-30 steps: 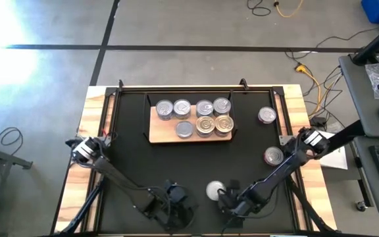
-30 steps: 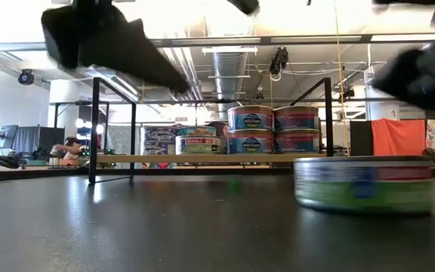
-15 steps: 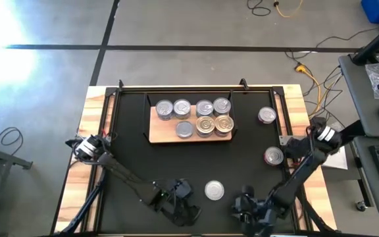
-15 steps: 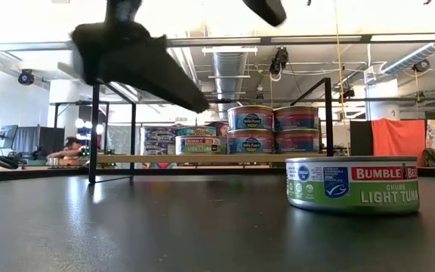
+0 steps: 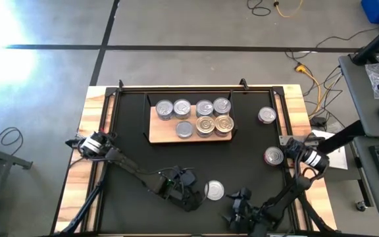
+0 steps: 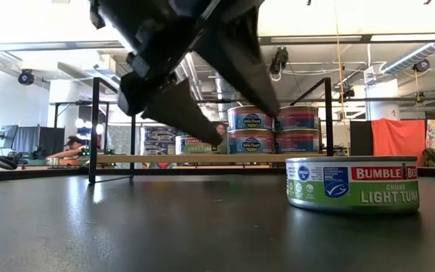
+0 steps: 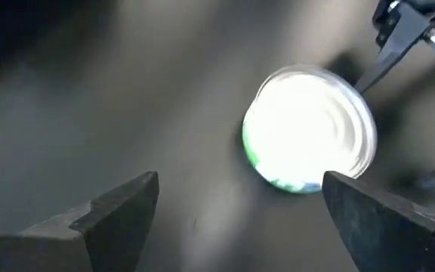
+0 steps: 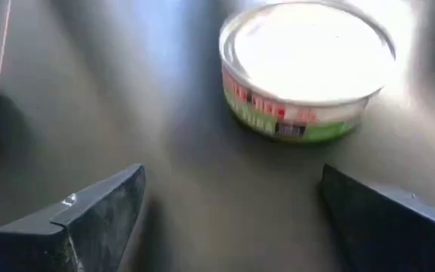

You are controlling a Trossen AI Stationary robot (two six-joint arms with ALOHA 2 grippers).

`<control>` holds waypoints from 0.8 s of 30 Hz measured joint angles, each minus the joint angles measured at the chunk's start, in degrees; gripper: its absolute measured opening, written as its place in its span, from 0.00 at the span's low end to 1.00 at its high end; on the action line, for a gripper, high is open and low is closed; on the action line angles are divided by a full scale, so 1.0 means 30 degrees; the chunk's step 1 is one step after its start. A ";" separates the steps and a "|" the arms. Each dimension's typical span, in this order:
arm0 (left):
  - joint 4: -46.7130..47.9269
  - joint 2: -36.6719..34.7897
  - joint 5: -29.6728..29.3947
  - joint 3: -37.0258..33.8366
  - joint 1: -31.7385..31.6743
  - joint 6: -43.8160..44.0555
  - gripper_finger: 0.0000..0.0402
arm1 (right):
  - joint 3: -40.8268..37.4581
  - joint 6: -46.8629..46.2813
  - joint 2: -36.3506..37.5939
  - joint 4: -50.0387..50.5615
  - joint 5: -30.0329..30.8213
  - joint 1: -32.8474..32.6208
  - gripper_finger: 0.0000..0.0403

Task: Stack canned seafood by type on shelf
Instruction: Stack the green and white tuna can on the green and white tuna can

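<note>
One tin of canned seafood [image 5: 214, 190] with a green label [image 6: 352, 183] stands upright on the black mat near the table's front edge. My left gripper [image 5: 193, 191] is open just to its left, slanting down toward it, fingers apart and touching nothing [image 7: 240, 180]. My right gripper [image 5: 237, 207] is open too, just off the tin on its near right side, looking at its label [image 8: 308, 68]. The shelf [image 5: 160, 135] lies at the far middle with several tins [image 5: 204, 124] on it, some stacked two high [image 6: 272, 128].
Two more loose tins stand on the mat at the right, one far [image 5: 266, 116] and one midway [image 5: 274, 156], close to my right arm. Black frame posts [image 6: 95, 128] rise at the shelf's ends. The mat's left half is bare.
My right gripper has come off the green-label tin, sunk, rolled its wrist and drawn back toward the table's near right corner. The tin stands still where it was left. My left gripper has moved right and a little down, toward the tin.
</note>
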State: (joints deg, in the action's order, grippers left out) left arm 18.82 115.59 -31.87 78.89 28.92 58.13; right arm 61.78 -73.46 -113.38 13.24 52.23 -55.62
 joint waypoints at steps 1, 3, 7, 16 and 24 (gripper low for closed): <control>0.0227 0.0000 0.0018 -0.0022 0.0004 0.0229 0.89 | -0.0034 -0.0044 -0.0116 0.0036 0.0090 0.0018 0.98; 0.0497 -0.0007 -0.0017 -0.0125 -0.0018 0.0687 0.89 | -0.0073 -0.0109 -0.0253 0.0065 0.0306 0.0114 0.98; 0.1270 0.0029 -0.0014 -0.0330 -0.0226 0.1123 0.89 | -0.0153 -0.0391 -0.0285 0.0910 0.1417 0.0324 0.99; -0.1012 0.1454 0.0200 -0.1303 -0.1065 0.1210 0.89 | -0.0313 0.0044 -0.0670 0.0417 0.1730 0.1563 0.99; -0.4051 0.2700 -0.1138 -0.1282 -0.0849 0.0636 0.89 | -0.0313 0.1397 -0.0671 -0.0777 0.2873 0.2125 0.99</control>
State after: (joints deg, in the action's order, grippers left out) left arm 6.67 123.69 -35.28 75.05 26.37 60.04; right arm 60.84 -69.27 -115.39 10.90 60.85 -49.24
